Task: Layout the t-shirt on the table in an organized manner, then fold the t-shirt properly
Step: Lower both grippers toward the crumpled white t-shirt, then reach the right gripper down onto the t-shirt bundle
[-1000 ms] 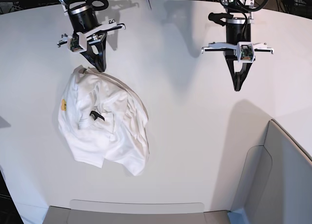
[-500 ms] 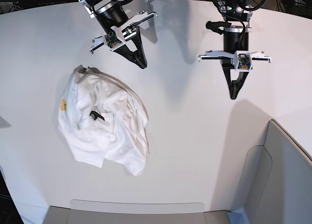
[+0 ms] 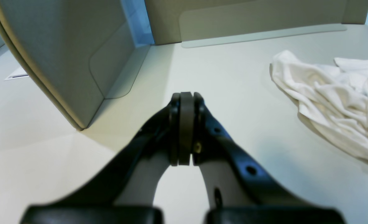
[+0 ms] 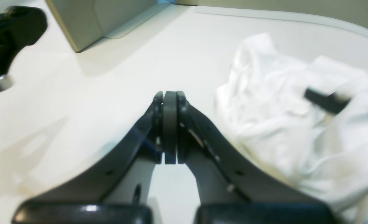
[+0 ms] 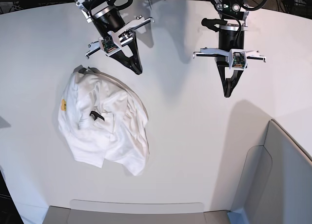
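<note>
The white t-shirt (image 5: 102, 121) lies crumpled in a heap on the left half of the table (image 5: 195, 136), its black neck label (image 5: 97, 116) showing and a small yellow print at its left edge. My right gripper (image 5: 137, 70) hangs shut and empty above the table, to the upper right of the heap. In the right wrist view its pads (image 4: 169, 124) are pressed together, with the shirt (image 4: 299, 124) to the right. My left gripper (image 5: 227, 92) is shut and empty, far right of the shirt. The left wrist view shows its closed pads (image 3: 185, 124) and the shirt (image 3: 333, 102) at right.
A grey panel (image 5: 278, 180) stands at the table's near right corner, also in the left wrist view (image 3: 62, 59). A flat grey strip (image 5: 136, 207) runs along the near edge. The table's curved far edge lies behind both arms.
My right gripper swung from the shirt's top edge up and to the right, then eased slightly back left. The left arm drifted a little left. The shirt has not moved.
</note>
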`<state>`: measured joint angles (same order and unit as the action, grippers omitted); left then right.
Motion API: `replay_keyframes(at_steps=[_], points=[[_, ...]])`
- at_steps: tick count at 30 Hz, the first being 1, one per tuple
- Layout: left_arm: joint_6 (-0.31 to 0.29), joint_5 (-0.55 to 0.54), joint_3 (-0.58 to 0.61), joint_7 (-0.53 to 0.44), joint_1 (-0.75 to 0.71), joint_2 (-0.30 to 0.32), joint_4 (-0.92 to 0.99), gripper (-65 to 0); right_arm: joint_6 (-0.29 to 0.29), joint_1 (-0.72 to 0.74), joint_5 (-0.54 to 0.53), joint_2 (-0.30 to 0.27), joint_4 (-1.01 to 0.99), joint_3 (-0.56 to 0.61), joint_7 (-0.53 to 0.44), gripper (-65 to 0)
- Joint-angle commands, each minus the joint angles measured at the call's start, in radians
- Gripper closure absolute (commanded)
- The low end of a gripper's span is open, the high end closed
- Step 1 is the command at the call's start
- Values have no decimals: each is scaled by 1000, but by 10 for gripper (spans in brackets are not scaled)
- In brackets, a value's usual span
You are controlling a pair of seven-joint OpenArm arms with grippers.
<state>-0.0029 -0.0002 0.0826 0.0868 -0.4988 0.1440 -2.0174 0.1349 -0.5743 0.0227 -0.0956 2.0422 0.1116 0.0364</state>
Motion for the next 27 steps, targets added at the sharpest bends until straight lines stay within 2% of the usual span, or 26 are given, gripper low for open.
replay_keyframes(at_steps=[1,3,7,11,13,19,21,24,27], points=[[5,7,-2,5,-1,1,-16,-3,2,9,-8,1,22,-14,-33,0],[4,7,-2,58,15,1,-16,-3,2,37,-8,-2,21,-45,-30,0],[4,6,-2,138,32,1,-16,-7,2,113,-11,-2,21,-106,61,0],[4,2,-2,216,32,1,-16,-62,2,213,-13,-2,21,-148,168,0],[4,2,-2,235,33,1,-16,-84,2,251,-13,-2,21,-160,211,0],[4,2,-7,242,33,6,-16,-86,2,360,-16,-2,21,-229,397,0],[4,2,-8,248,33,6,-16,-86,2,399,-28,-2,21,-273,483,-24],[4,2,-8,281,35,6,-16,-86,2,448,-106,-5,21,-353,600,-85],[4,2,-8,310,35,6,-16,-86,4,489,-182,-54,16,-422,695,-114]])
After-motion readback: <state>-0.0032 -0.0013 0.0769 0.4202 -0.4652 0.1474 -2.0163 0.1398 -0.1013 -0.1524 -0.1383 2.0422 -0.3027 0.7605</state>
